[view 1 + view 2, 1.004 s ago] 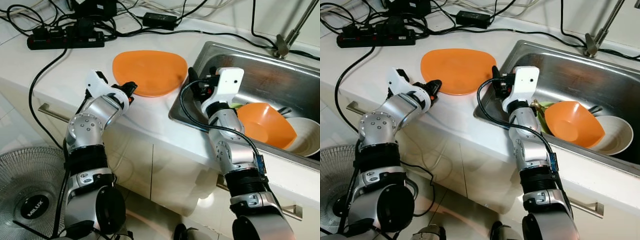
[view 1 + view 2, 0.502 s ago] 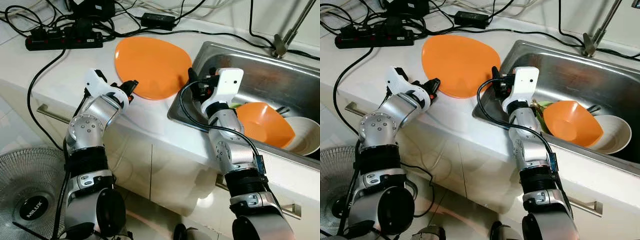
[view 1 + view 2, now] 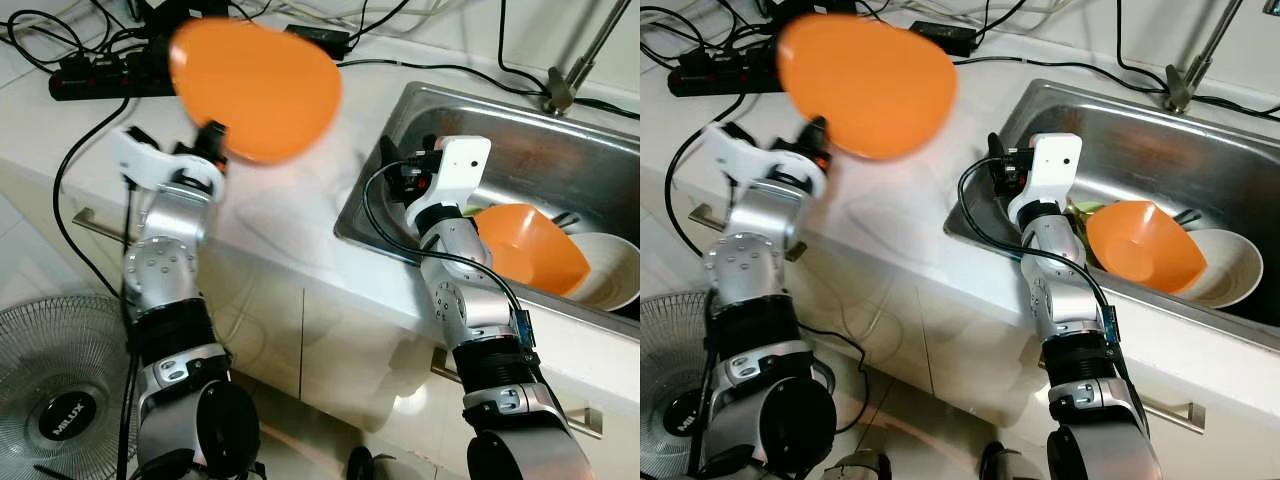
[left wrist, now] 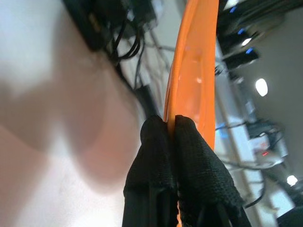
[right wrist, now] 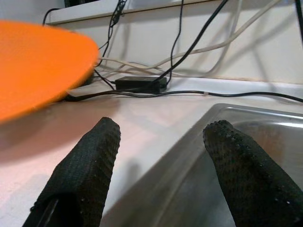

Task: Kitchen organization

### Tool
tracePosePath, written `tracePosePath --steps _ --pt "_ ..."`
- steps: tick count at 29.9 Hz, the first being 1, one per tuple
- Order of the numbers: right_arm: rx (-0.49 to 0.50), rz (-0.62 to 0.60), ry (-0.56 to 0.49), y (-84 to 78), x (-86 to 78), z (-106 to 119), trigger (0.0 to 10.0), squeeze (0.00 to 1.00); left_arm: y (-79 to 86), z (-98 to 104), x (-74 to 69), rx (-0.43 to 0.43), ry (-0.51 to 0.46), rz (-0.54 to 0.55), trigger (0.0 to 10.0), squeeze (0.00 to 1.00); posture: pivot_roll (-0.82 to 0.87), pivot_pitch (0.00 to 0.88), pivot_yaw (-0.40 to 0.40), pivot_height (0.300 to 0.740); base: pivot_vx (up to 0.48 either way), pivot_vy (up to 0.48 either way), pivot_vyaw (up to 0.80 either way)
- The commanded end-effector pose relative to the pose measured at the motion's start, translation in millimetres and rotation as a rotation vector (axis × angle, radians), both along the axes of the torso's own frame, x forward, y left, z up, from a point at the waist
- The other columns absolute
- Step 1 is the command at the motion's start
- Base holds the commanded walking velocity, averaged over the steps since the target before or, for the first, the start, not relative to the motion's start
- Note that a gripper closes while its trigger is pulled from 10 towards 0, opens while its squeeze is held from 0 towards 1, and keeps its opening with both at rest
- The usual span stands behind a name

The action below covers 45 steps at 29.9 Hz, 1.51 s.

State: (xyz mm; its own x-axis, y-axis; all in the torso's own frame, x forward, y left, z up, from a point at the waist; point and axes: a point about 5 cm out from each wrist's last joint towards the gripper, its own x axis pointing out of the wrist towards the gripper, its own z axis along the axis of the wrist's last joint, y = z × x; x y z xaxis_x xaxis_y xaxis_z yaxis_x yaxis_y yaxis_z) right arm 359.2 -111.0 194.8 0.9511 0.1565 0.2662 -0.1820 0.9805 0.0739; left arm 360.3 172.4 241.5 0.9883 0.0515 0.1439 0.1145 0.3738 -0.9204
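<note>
A white kitchen counter (image 3: 300,215) is filling the middle of the frame, with a tangle of black cables (image 3: 100,60) along the upper left and a steel sink (image 3: 560,150) at the upper right holding an orange bowl (image 3: 530,250) and a white bowl (image 3: 615,270). The left gripper (image 3: 212,140) is pinching the rim of an orange plate (image 3: 255,85), holding it tilted in the air at the upper left, while the right gripper (image 5: 161,175) is hovering spread apart and empty at the sink's near corner. The plate looks light, stiff and smooth, probably plastic, so an edge pinch is likely slipping-prone and wants a firm bite well onto the rim.
</note>
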Motion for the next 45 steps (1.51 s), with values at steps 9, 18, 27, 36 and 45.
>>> tracePosePath --steps 9,18,27,36,45 --pt "-0.019 -0.039 -0.010 -6.6 2.7 1.4 10.0 0.00 -13.4 -0.7 -0.8 -0.010 -0.082 -0.067 10.0 0.00 0.09 0.083 -0.008 0.740 0.000 0.000 0.00" --pt "0.158 -0.024 0.039 -13.4 7.6 7.7 10.0 0.00 -20.0 -3.3 1.1 0.080 -0.106 -0.126 10.0 0.00 0.09 0.077 0.004 0.740 0.000 0.000 0.00" --pt "0.442 0.232 0.174 6.2 5.4 8.5 10.0 0.00 -36.4 2.1 -1.3 0.139 -0.172 -0.205 10.0 0.00 0.09 0.079 0.008 0.740 0.000 0.000 0.00" --pt "0.659 0.364 0.212 16.6 -0.2 14.0 10.0 0.00 -52.5 -2.0 -1.7 0.131 -0.167 -0.264 10.0 0.00 0.09 0.084 0.009 0.740 0.000 0.000 0.00" --pt "0.698 0.358 0.229 14.7 -1.2 11.7 10.0 0.00 -59.7 -4.2 -4.3 0.152 -0.159 -0.301 10.0 0.00 0.10 0.090 0.007 0.740 0.000 0.000 0.00"
